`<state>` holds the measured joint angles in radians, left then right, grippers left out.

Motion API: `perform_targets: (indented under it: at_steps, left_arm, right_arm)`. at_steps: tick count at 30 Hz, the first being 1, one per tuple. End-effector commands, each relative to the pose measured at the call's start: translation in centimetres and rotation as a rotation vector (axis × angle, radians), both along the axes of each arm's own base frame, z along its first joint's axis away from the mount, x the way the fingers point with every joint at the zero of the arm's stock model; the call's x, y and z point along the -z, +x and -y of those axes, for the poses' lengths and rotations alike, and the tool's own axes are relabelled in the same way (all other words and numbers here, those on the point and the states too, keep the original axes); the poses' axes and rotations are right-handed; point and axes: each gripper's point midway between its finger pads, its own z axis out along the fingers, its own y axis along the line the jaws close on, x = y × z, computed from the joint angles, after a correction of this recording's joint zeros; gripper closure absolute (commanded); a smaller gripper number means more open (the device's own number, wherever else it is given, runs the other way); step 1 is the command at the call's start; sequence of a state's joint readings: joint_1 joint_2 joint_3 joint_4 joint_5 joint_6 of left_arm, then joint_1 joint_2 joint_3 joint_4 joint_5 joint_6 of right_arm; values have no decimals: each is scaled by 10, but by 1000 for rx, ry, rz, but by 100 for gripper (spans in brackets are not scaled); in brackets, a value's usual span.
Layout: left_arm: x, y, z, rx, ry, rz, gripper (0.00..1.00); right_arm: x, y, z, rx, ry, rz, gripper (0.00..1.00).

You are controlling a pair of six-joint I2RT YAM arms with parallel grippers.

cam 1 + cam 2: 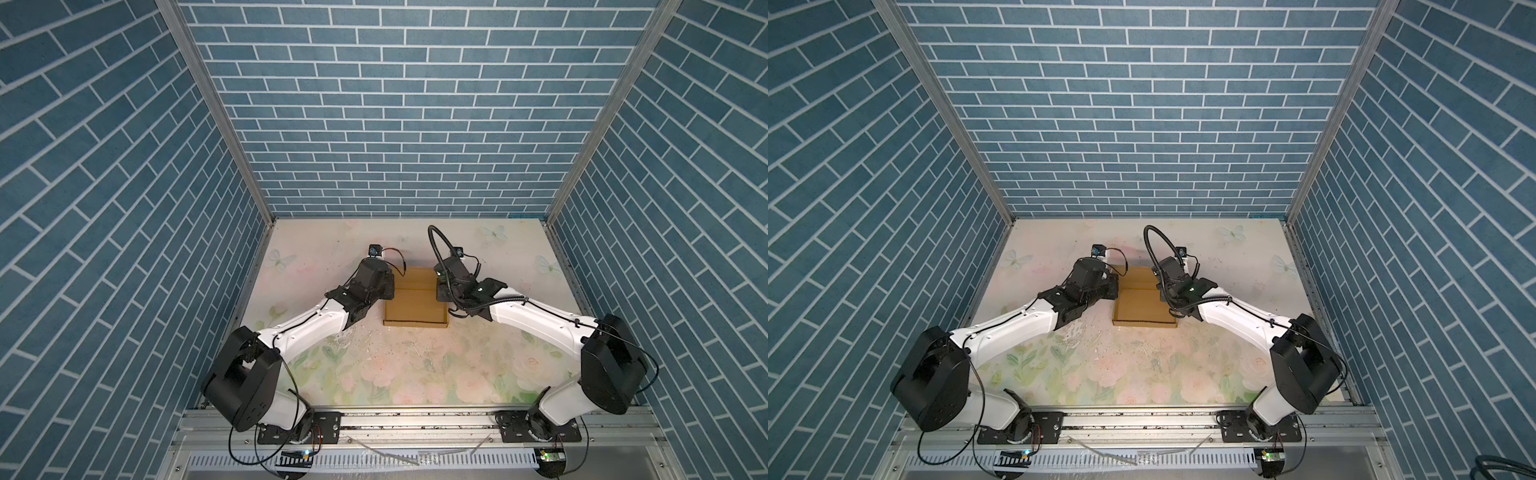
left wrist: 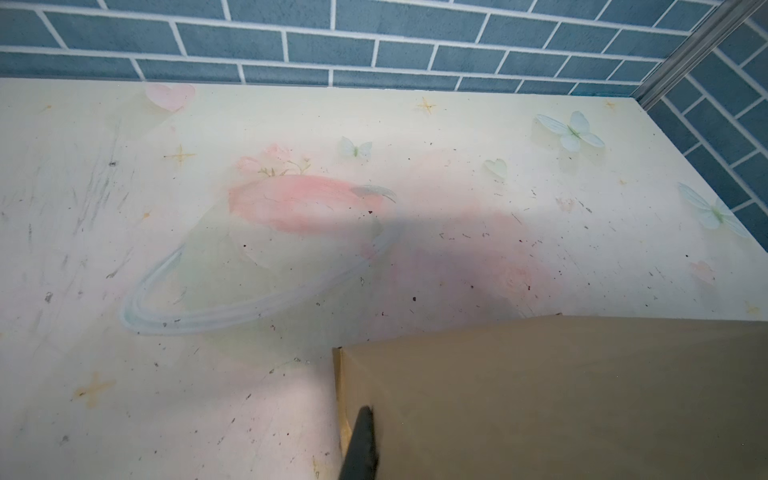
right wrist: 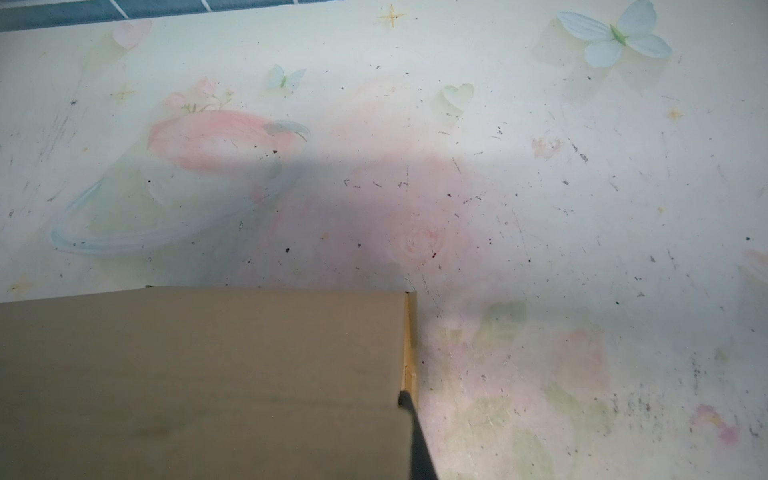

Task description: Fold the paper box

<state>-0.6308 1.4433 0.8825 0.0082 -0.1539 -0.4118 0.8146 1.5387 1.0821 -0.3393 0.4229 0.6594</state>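
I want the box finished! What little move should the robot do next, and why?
Probably press the lid down into the paper box: its near rim shows uncovered, and the left fingers and right fingers sit closed at the lid's two sides.

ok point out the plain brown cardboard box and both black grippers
brown cardboard box (image 1: pixel 415 305), in a top view, middle of upper face
left gripper (image 2: pixel 365 415), left wrist view, tip at box edge
right gripper (image 3: pixel 405 400), right wrist view, tip at box edge
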Motion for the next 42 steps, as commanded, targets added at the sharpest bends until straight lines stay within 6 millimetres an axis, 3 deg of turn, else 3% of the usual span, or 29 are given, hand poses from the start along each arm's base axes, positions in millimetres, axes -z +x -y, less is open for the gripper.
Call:
perform_targets:
  at_steps: [1,33,42]
  left_arm:
    - [22,-18,-3,6,12,-63,95]
    - [53,-47,-19,-64,44,-43,94]
    - [52,-53,-27,-84,72,-24,93]
  right_arm:
    - [29,-21,3,-1,-23,-83,100]
    - [59,-47,7,-1,-20,-65,99]
    - [55,-58,6,-3,-22,-37,86]
